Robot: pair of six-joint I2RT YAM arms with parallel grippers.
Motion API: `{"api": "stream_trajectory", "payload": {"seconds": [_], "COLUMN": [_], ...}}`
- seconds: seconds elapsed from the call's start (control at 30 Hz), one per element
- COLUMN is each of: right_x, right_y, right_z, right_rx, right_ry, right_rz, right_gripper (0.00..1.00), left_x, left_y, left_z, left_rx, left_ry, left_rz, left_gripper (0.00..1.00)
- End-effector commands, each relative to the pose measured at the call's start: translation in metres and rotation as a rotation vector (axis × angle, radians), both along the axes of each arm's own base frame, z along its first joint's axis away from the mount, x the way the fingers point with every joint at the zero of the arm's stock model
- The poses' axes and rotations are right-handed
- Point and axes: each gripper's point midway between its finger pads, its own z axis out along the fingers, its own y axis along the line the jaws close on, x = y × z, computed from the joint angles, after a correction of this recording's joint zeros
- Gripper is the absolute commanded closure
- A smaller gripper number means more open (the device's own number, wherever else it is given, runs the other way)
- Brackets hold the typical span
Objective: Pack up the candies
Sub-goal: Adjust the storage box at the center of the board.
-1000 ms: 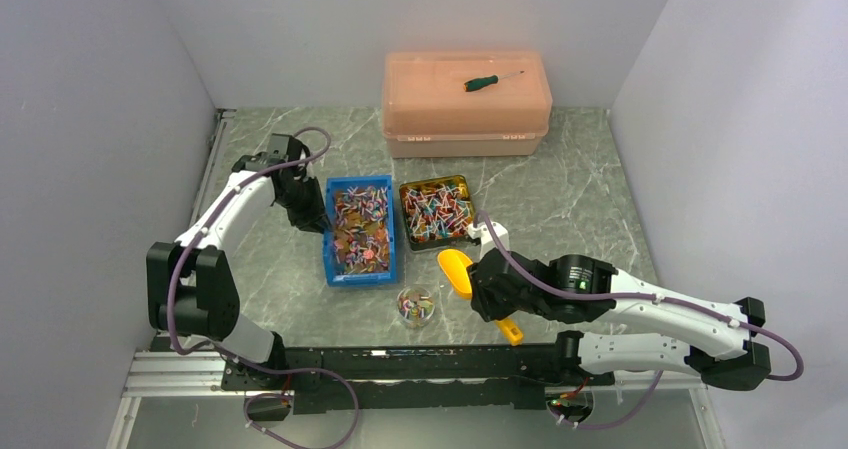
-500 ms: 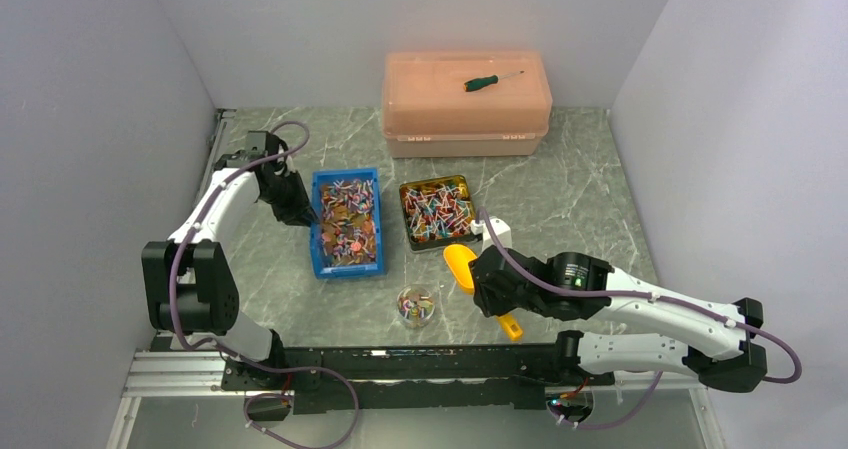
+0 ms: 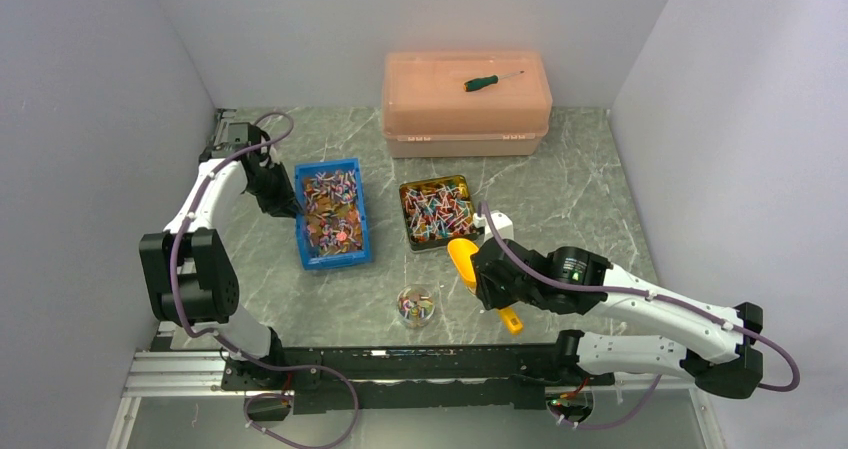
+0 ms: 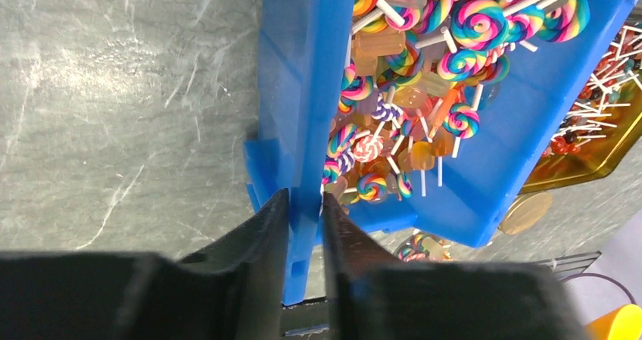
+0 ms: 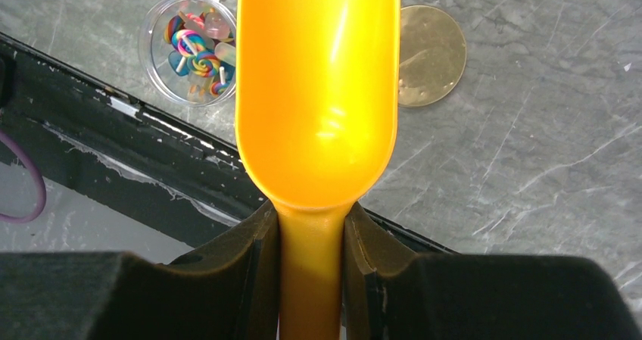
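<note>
Left wrist: left pincer (image 4: 304,201) clamps blue bin (image 4: 301,67) holding candies (image 4: 424,60)

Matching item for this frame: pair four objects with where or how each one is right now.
1 blue bin
2 orange scoop
3 screwdriver
4 clear cup

A on the peach box
B wall pinched by the left gripper
C on the table, few candies inside
D handle in the right gripper

Pairs: 1-B; 2-D; 3-A; 4-C
</note>
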Motion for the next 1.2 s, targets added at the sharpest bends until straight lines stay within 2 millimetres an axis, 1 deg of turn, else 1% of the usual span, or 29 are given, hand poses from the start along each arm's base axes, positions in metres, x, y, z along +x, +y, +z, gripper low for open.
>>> {"api": "stream_trajectory", "payload": {"seconds": [0.0,0.1,0.2,0.27,0.33,0.57,0.77,0.93,1.17], "right_x": [0.005,0.006,0.006,0.006,0.006,0.008,0.007,0.007,0.004], "right_y": [0.006,0.006,0.006,0.007,0.008,0.005,-0.001,-0.003,-0.007], "right_z": [0.006,0.007,0.007,0.007,0.008,0.015,0.021,0.027,0.035], "right_rx": [0.036,0.04,0.038,0.041,0.041,0.051,0.074,0.1,0.12], "right_ry": [-0.023,-0.025,-0.025,-0.025,-0.026,-0.046,-0.058,-0.07,-0.073], "right_rz": [0.009,0.011,0.016,0.02,0.023,0.015,0.0,-0.01,-0.016], "right_gripper": [1.0,1.0,1.0,1.0,1.0,1.0,1.0,1.0,1.0], "left_x": [0.012,0.007,-0.001,-0.007,-0.011,-0.024,-0.031,-0.036,-0.039], "left_y": [-0.001,-0.004,-0.007,-0.012,-0.02,-0.064,-0.105,-0.141,-0.187], "left_z": [0.044,0.054,0.064,0.07,0.076,0.099,0.114,0.114,0.099], "left_rx": [-0.005,-0.009,0.037,0.054,0.047,0.008,-0.064,-0.083,-0.081], "left_ry": [-0.127,-0.155,-0.17,-0.177,-0.195,-0.257,-0.301,-0.295,-0.229], "left_rz": [-0.01,-0.016,-0.018,-0.023,-0.035,-0.1,-0.144,-0.182,-0.221], "left_gripper": [0.66,0.53,0.45,0.42,0.41,0.36,0.35,0.36,0.4]}}
